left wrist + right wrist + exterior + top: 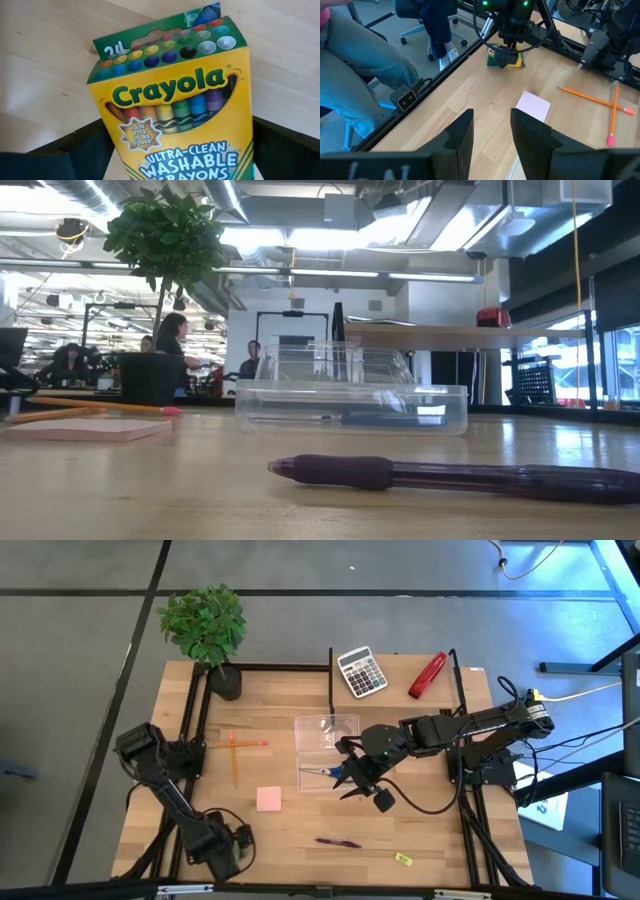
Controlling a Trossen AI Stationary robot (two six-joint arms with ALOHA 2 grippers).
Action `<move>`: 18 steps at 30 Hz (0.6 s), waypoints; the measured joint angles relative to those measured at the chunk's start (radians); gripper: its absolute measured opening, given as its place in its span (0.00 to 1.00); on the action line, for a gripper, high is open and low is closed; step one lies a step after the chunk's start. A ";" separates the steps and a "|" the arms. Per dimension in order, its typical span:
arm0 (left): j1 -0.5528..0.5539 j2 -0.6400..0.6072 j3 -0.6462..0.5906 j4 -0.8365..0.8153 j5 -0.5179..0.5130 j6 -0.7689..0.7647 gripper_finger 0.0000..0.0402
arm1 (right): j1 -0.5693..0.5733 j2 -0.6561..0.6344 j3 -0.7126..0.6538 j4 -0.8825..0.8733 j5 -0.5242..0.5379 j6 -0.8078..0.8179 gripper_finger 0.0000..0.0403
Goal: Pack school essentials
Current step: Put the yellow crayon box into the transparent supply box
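Note:
My left gripper (228,848) stands at the table's near-left corner, open around the green-yellow crayon box (175,100); the right wrist view shows that gripper (506,52) over the box (505,61). My right gripper (348,780) hovers open at the table's middle, beside the clear container (320,772), and touches nothing. The blue-handled scissors (322,771) lie in that container. Flat on the table are the pink note pad (268,799), the crossed orange pencils (235,745), the dark pen (338,842) and the tiny yellow piece (403,859). My left gripper has the crayon box between its two fingers (75,150), which sit at the box's two narrow sides near its lower part (117,150). It comes from above, pointing down. The box's printed front faces the wrist camera; whether its lower end rests on the table I cannot tell.
A grey calculator (361,672) and a red stapler (427,675) lie at the far edge, a potted plant (205,630) at the far-left corner. A second clear piece (327,728) lies just beyond the container. People sit in the room beyond the table (365,65).

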 joint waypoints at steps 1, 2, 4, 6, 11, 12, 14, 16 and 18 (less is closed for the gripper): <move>-0.002 0.000 0.000 0.000 -0.001 -0.003 0.99 | 0.000 0.000 0.000 0.000 0.000 0.000 0.33; -0.004 0.000 0.000 -0.001 -0.002 -0.004 0.98 | 0.000 0.000 0.000 0.000 0.000 0.000 0.33; -0.008 0.000 -0.001 -0.004 -0.006 -0.006 0.96 | 0.000 0.000 0.000 0.000 0.000 0.000 0.33; -0.008 0.000 -0.001 -0.010 -0.007 -0.010 0.93 | 0.000 0.000 0.000 0.000 0.000 0.000 0.33; -0.007 -0.001 -0.001 -0.021 -0.004 -0.012 0.82 | 0.000 0.000 0.000 0.000 0.000 0.000 0.33; -0.007 -0.001 -0.001 -0.022 -0.004 -0.013 0.81 | 0.000 0.000 0.000 0.000 0.000 0.000 0.33; -0.007 -0.001 -0.001 -0.024 -0.003 -0.009 0.79 | 0.000 0.000 0.000 0.000 0.000 0.000 0.33; -0.007 -0.001 -0.001 -0.025 -0.002 0.000 0.78 | 0.000 0.000 0.000 0.000 0.000 0.000 0.33; -0.007 -0.001 -0.001 -0.026 -0.003 0.021 0.79 | 0.000 0.000 0.000 0.000 0.000 0.000 0.33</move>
